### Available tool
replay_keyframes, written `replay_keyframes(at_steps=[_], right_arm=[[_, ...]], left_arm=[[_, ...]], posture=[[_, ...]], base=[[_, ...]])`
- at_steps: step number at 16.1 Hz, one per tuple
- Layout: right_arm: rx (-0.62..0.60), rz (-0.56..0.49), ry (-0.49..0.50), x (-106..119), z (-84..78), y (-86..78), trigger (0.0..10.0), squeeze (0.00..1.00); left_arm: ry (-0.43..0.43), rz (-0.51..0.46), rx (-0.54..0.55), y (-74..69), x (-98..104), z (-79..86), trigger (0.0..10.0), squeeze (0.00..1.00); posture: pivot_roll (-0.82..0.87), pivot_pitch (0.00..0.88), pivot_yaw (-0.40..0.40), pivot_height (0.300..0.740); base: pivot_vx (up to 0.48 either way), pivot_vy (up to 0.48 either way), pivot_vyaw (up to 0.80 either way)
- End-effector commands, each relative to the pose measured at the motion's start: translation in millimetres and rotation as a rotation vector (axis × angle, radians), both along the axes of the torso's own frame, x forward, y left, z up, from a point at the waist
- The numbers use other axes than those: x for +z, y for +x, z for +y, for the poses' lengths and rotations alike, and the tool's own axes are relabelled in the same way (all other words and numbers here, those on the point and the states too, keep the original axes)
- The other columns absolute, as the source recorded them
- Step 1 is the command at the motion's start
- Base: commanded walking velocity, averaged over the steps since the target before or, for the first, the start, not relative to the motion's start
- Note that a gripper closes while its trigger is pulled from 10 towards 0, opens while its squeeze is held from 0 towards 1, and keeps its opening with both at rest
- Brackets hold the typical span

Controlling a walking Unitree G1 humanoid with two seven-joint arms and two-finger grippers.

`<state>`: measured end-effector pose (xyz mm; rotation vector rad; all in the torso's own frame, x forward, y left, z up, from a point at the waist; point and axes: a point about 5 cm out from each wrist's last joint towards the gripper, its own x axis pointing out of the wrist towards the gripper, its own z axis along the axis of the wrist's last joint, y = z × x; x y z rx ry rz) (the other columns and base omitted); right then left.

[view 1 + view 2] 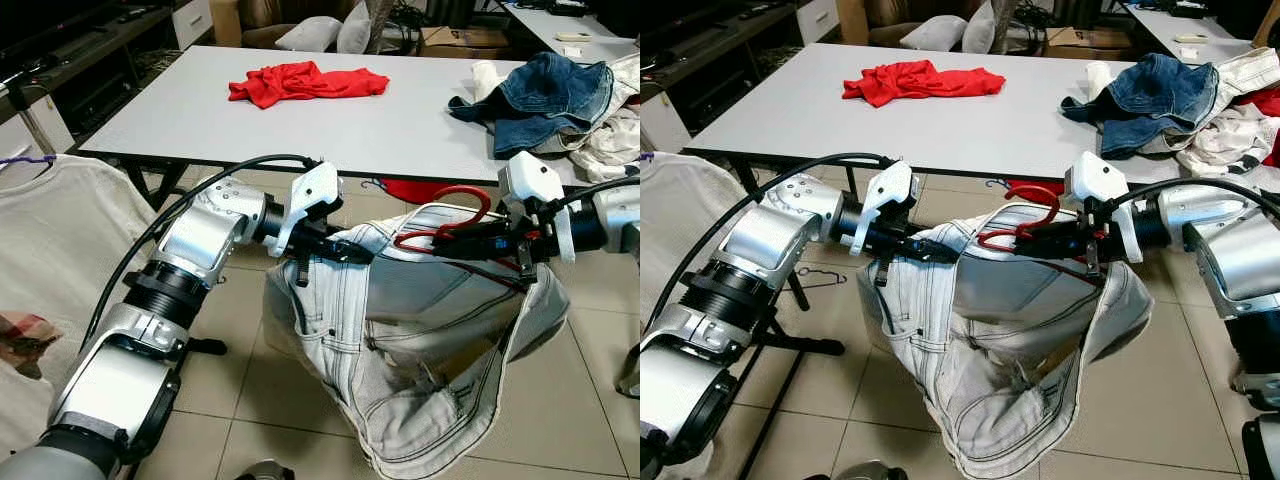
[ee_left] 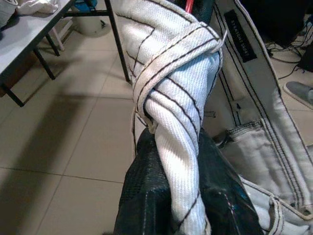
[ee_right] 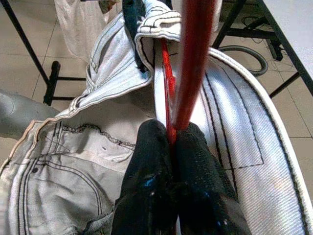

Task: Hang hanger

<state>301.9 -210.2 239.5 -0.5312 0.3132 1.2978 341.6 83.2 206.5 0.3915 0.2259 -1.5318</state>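
In the left eye view you see the left gripper (image 1: 335,250) pinching one side of the waistband of the pale jeans (image 1: 420,350), while the right gripper (image 1: 480,240) on the other side holds the red hanger (image 1: 450,215), which lies across the open waist with its hook standing up. The jeans hang in the air between both arms, in front of the white table (image 1: 300,120) with a red cloth (image 1: 305,80) and a blue denim heap (image 1: 545,95) on it. The right eye view shows the same spread. In the left wrist view the black fingers (image 2: 146,196) are pressed together on a twisted fold of the waistband. In the right wrist view the fingers (image 3: 146,171) are closed on the red wire of the hanger, just beside the inner waistband. I judge the task is about half way: the hanger seems to be inside the jeans, but it is not yet hung on any rail, so you have to carry it to one.
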Motion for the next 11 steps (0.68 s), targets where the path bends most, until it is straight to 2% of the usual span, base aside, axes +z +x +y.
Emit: replay_keyframes(at_steps=[1,2,3,5,7,9,10,11], right_arm=[[0.024,-0.002,0.016,0.0,4.0,-3.4,0.0,0.00],[0.019,0.004,0.012,-2.4,3.4,-4.2,0.0,0.00],[0.014,0.012,0.012,-4.7,2.9,-5.2,0.0,0.00],[0.011,0.024,0.014,-8.4,3.1,-7.1,0.0,0.00],[0.006,0.031,0.020,-11.7,4.3,-8.1,0.0,0.00],[0.000,0.033,0.029,-13.6,5.7,-9.1,0.0,0.00],[-0.003,0.036,0.040,-13.7,6.4,-10.2,0.0,0.00],[-0.004,0.036,0.043,-13.5,6.4,-10.6,0.0,0.00]], left_arm=[[-0.072,-0.040,-0.004,1.5,16.6,-1.1,10.0,1.00],[-0.076,-0.057,0.000,1.9,17.0,0.4,10.0,1.00],[-0.109,-0.048,-0.020,0.2,19.6,1.6,10.0,0.00],[-0.188,-0.004,-0.060,-4.2,28.0,2.4,10.0,0.00],[-0.206,-0.017,-0.100,-7.9,30.7,2.8,10.0,0.00],[-0.134,-0.052,-0.093,-7.7,21.3,3.4,10.0,0.00],[-0.077,-0.107,-0.060,-5.1,16.2,3.1,10.0,0.00],[-0.065,-0.109,-0.038,-3.8,15.6,3.2,10.0,0.00]], posture=[[-0.09,0.000,0.033,0.740],[-0.09,0.000,0.033,0.740],[-0.09,0.000,0.032,0.740],[-0.09,0.000,0.032,0.740],[-0.09,0.000,0.032,0.740],[-0.09,0.000,0.039,0.740],[-0.08,0.000,0.041,0.740],[-0.08,0.000,0.041,0.740]], base=[[0.000,0.000,0.00],[0.000,0.000,0.00],[0.000,0.000,0.00],[0.000,0.000,0.00],[0.000,0.000,0.00],[0.000,0.000,0.00],[0.000,0.000,0.00],[0.000,0.000,0.00]])
